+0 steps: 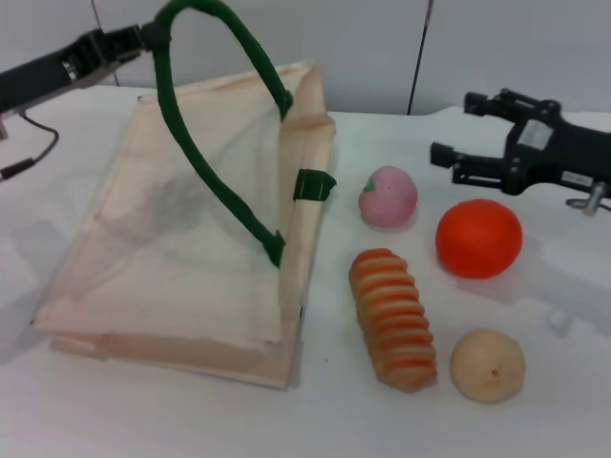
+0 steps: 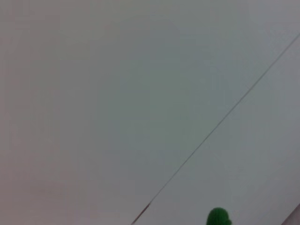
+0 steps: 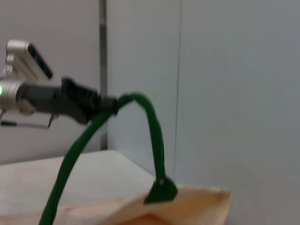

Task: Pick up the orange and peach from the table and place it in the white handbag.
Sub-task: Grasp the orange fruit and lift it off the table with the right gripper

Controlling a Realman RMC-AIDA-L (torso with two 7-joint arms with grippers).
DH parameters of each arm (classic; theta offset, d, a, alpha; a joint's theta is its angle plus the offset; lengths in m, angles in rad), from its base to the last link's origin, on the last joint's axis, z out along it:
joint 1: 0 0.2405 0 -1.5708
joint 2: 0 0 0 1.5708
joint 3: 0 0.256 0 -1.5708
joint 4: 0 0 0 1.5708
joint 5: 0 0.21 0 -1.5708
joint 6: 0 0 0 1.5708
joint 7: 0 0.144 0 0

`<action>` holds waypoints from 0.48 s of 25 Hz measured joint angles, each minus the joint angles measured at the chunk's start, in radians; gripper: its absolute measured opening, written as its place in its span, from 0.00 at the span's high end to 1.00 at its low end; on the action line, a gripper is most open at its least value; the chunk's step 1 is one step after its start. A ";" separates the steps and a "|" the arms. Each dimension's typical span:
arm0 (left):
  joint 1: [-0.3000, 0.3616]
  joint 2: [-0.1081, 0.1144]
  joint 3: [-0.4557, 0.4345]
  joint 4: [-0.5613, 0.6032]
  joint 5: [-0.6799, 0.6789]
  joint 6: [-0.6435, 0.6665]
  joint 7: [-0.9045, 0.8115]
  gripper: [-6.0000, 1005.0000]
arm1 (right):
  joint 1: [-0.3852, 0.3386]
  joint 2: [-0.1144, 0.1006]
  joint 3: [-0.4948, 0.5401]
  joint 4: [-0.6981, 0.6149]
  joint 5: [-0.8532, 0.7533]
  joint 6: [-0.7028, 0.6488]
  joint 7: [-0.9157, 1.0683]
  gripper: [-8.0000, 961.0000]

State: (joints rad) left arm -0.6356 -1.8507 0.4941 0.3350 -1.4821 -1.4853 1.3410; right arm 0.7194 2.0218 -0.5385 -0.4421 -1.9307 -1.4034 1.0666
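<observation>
The white handbag lies on the table's left half, its mouth facing the fruits. My left gripper is shut on its dark green rope handle and holds the loop up high; the right wrist view shows this grip too. The pink peach sits just right of the bag's green tab. Right of the peach rests the orange. My right gripper hovers open above and behind the orange, fingers pointing toward the bag.
An orange-striped bread roll lies in front of the peach. A pale beige ball sits at the front right. A grey wall stands close behind the table.
</observation>
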 joint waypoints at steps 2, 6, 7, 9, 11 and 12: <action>0.009 0.001 0.000 0.000 -0.036 -0.020 0.006 0.87 | 0.018 0.001 -0.001 0.018 -0.012 0.021 0.000 0.10; 0.020 0.006 -0.003 0.000 -0.082 -0.060 0.015 0.87 | 0.046 0.001 -0.004 0.048 -0.020 0.065 -0.008 0.10; 0.020 0.007 -0.005 0.000 -0.087 -0.067 0.016 0.87 | 0.051 0.001 -0.005 0.051 -0.022 0.075 -0.008 0.10; 0.020 0.008 -0.010 0.000 -0.092 -0.081 0.016 0.87 | 0.060 0.002 -0.008 0.060 -0.026 0.097 -0.008 0.10; 0.021 0.008 -0.012 0.001 -0.093 -0.089 0.017 0.87 | 0.067 0.002 -0.019 0.070 -0.030 0.115 -0.008 0.10; 0.021 0.008 -0.012 0.001 -0.093 -0.093 0.017 0.87 | 0.068 0.002 -0.024 0.072 -0.036 0.118 -0.006 0.10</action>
State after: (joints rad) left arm -0.6148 -1.8422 0.4818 0.3356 -1.5751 -1.5780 1.3582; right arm 0.7872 2.0238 -0.5629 -0.3701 -1.9664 -1.2850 1.0606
